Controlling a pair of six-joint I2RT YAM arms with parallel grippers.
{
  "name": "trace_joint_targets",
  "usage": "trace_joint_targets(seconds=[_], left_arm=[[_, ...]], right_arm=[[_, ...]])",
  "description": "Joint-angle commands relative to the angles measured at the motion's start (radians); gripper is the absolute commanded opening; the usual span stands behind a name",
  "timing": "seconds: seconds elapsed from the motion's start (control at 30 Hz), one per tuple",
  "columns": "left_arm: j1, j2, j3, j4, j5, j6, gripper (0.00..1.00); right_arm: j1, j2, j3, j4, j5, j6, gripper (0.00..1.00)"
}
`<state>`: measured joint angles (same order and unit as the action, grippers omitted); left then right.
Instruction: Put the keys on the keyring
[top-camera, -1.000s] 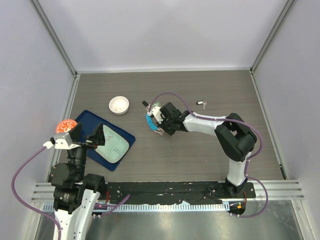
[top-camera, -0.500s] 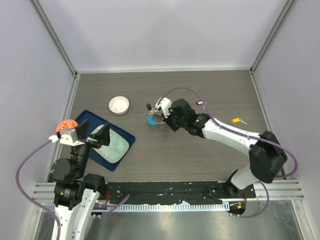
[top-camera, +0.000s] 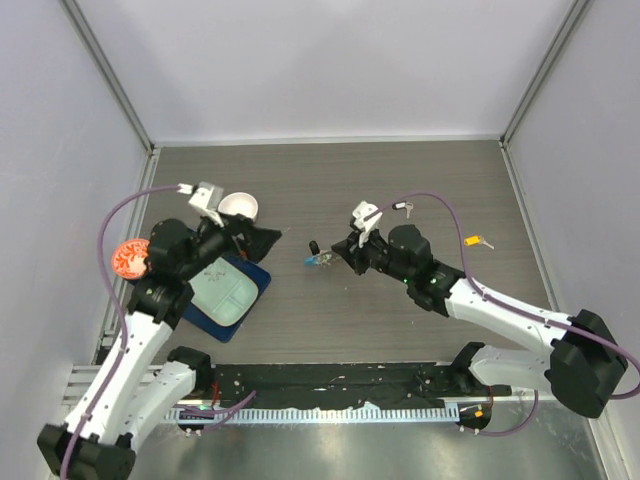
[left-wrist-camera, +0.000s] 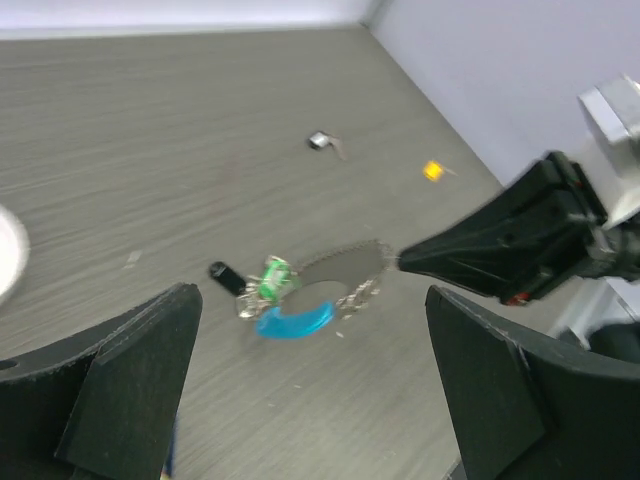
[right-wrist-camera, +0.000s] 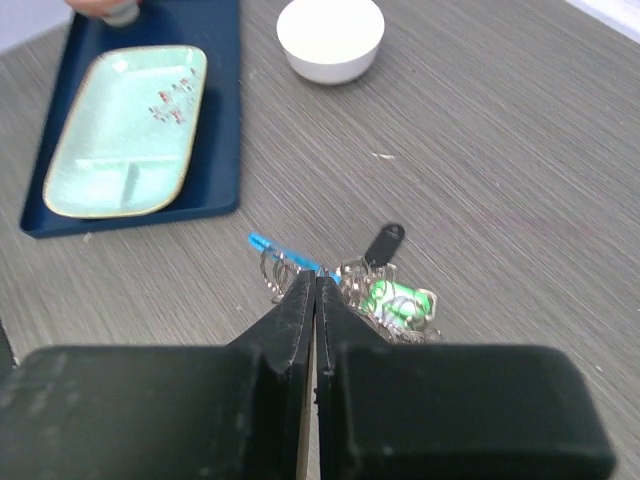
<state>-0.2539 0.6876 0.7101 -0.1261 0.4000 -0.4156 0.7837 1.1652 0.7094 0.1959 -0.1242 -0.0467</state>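
while the left gripper (top-camera: 255, 236) is hovering with jaws wide open beside the white bowl (top-camera: 238, 209), the right gripper (right-wrist-camera: 315, 287) is pinching the keyring (left-wrist-camera: 297, 320) by its edge at mid-table (top-camera: 330, 180); a loose key (top-camera: 403, 207) is lying well apart, farther back.

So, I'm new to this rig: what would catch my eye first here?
The keyring with its bright blue tag, mid-table, pinched at its edge by the shut right claw. The left claw hangs wide open nearby, beside a navy tray holding a mint-green plate.
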Motion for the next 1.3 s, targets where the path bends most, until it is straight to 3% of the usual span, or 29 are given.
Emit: trace_joint_targets(seconds=[0.0,0.13,0.3,0.43,0.47,0.67,0.8,1.0,1.27], left_arm=[[-0.139,0.120,0.101,0.075,0.093,0.058,1.00],[-0.257,0.187,0.140,0.072,0.030,0.168,1.00],[-0.266,0.248,0.163,0.115,0.075,0.201,1.00],[-0.266,0.274,0.163,0.178,0.091,0.218,1.00],[-0.269,0.286,0.157,0.190,0.083,0.204,1.00],[-0.268,0.323,0.117,0.325,0.094,0.152,1.00],[-0.268,0.357,0.104,0.382,0.183,0.204,1.00],[-0.268,0.423,0.103,0.485,0.353,0.242,0.89],[-0.268,0.483,0.155,0.379,0.571,0.336,0.77]], right_arm=[[0.003,-0.093,-0.103,0.365,-0.038,0.128,0.01],[0.002,-0.134,-0.208,0.543,-0.052,0.180,0.01],[-0.012,-0.165,-0.255,0.703,-0.084,0.223,0.01],[-0.066,-0.159,-0.303,0.827,-0.001,0.307,0.01],[-0.084,-0.138,-0.301,0.852,-0.093,0.345,0.01],[-0.208,-0.078,-0.275,0.997,-0.287,0.479,0.01],[-0.245,-0.016,-0.254,1.114,-0.471,0.574,0.01],[-0.288,0.019,-0.211,1.110,-0.592,0.600,0.01],[-0.302,0.031,-0.160,1.044,-0.739,0.578,0.01]])
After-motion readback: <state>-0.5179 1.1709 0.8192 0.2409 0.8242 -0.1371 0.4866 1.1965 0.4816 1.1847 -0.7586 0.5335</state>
